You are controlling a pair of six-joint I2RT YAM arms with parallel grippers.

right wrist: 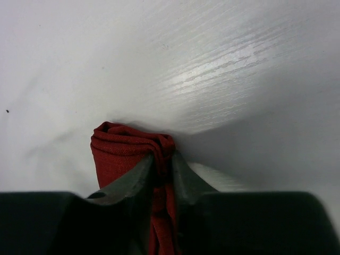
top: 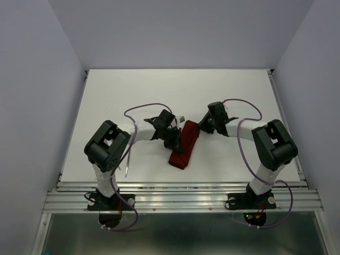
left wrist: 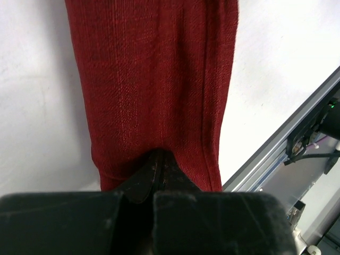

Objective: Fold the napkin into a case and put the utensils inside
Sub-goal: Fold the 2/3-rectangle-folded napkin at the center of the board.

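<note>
The napkin (top: 185, 144) is dark red, plain woven cloth, folded into a long narrow strip. In the top view it lies flat on the white table (top: 159, 90), slanting, with its lower end toward the rail (top: 180, 187) and its upper end farther away and more to the right. The long edges run straight, and a fold line shows along one side in the left wrist view.

One thin silver utensil (top: 127, 163) lies well to the left of the napkin, close to the left arm and partly hidden by it.

The left gripper (top: 173, 139) is at the left long edge of the napkin, about the middle of the strip. In its wrist view the two dark fingers (left wrist: 139, 183) are pressed together, and their tips pinch the cloth partway along the strip.

The right gripper (top: 202, 126) is at the upper end of the napkin, on its right side. In its wrist view this end is bunched into several rounded layers, and the fingers (right wrist: 183, 178) clamp it between them. The red cloth also shows in the gap below the tips. The folded end sticks out a little past the tips and rests on the table.
</note>
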